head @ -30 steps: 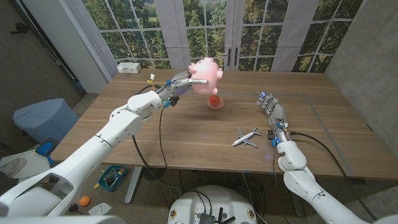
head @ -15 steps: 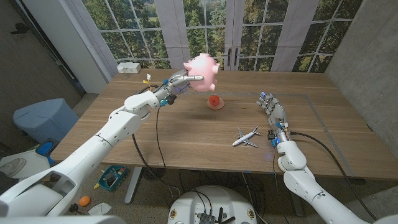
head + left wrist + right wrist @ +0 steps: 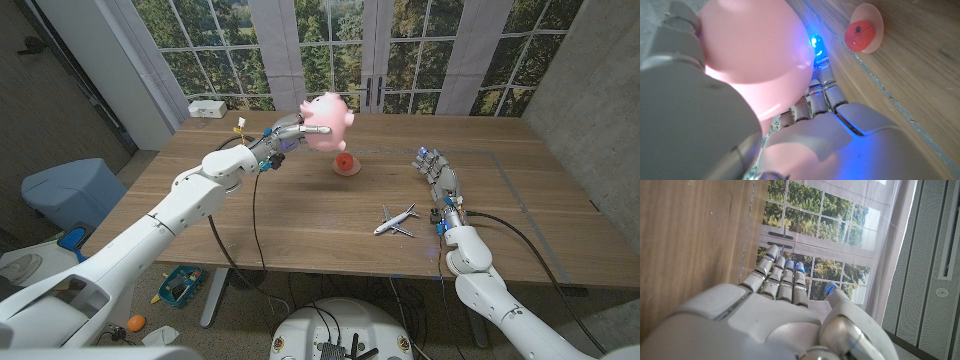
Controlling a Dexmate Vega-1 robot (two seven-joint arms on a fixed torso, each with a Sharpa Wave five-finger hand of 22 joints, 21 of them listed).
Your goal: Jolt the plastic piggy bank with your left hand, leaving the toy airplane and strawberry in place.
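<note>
My left hand [image 3: 288, 133] grips the pink plastic piggy bank [image 3: 327, 118] and holds it in the air above the far middle of the table. In the left wrist view the piggy bank [image 3: 752, 42] bulges pink against my left hand [image 3: 840, 135]. The red strawberry [image 3: 345, 163] sits on the table just below the piggy bank, on a small pale disc; it also appears as the strawberry [image 3: 860, 34] in the left wrist view. The white toy airplane [image 3: 397, 220] lies near the front right. My right hand [image 3: 438, 178] stands beside it, fingers straight, holding nothing; the right hand [image 3: 785, 310] looks the same in its wrist view.
A white box [image 3: 208, 108] lies at the table's [image 3: 300, 220] far left. A blue bin [image 3: 70, 190] stands on the floor to the left. Windows run behind the far edge.
The piggy bank rose and tilted left half a second ago, then dropped slightly back toward the right. Strawberry, airplane and right hand have not moved.
</note>
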